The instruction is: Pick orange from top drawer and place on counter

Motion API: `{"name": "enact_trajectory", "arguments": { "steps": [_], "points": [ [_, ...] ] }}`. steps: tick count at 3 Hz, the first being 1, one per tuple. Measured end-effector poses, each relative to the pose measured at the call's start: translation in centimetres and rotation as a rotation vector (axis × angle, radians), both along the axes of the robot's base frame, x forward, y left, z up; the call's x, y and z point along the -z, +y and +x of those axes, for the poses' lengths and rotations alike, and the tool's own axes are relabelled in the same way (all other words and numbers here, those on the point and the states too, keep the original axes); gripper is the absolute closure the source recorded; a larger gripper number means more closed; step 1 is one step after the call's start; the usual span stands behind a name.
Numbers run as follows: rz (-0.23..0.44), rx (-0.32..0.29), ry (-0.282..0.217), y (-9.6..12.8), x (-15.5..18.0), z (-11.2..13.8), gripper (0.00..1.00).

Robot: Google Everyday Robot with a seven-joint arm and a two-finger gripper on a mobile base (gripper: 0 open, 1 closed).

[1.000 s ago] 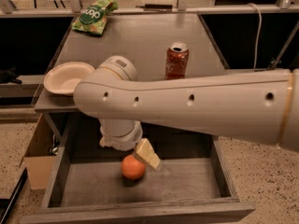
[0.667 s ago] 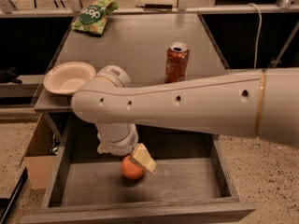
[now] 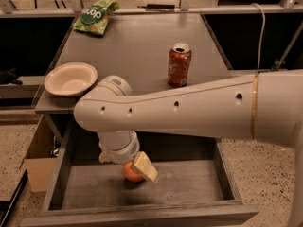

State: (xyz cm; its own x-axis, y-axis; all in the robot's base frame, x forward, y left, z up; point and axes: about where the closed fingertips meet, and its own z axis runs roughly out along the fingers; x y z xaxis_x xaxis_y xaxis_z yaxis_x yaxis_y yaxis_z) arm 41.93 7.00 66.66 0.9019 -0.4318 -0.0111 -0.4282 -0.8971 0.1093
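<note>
The orange lies on the floor of the pulled-out top drawer, left of its middle. My gripper reaches down into the drawer from the big white arm and sits right over the orange. It is open, with one cream finger against the fruit's right side and the other at its upper left. The wrist hides the top of the orange. The grey counter stretches behind the drawer.
On the counter stand an orange-red soda can at the front right, a white bowl at the front left corner, and a green chip bag at the back left. A cardboard box sits on the floor left of the drawer.
The gripper has come down and slightly left, closing in over the orange. The orange has stayed in place on the drawer floor.
</note>
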Motion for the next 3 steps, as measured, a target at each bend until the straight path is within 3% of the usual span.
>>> {"name": "enact_trajectory", "arguments": {
  "steps": [1,2,3],
  "points": [
    [-0.03,-0.04,0.012,1.1,0.5,0.4,0.0],
    [-0.047,-0.036,0.065,0.9,3.0,-0.2,0.0],
    [-0.055,-0.044,0.073,1.2,2.3,0.1,0.0]
  ]
}}
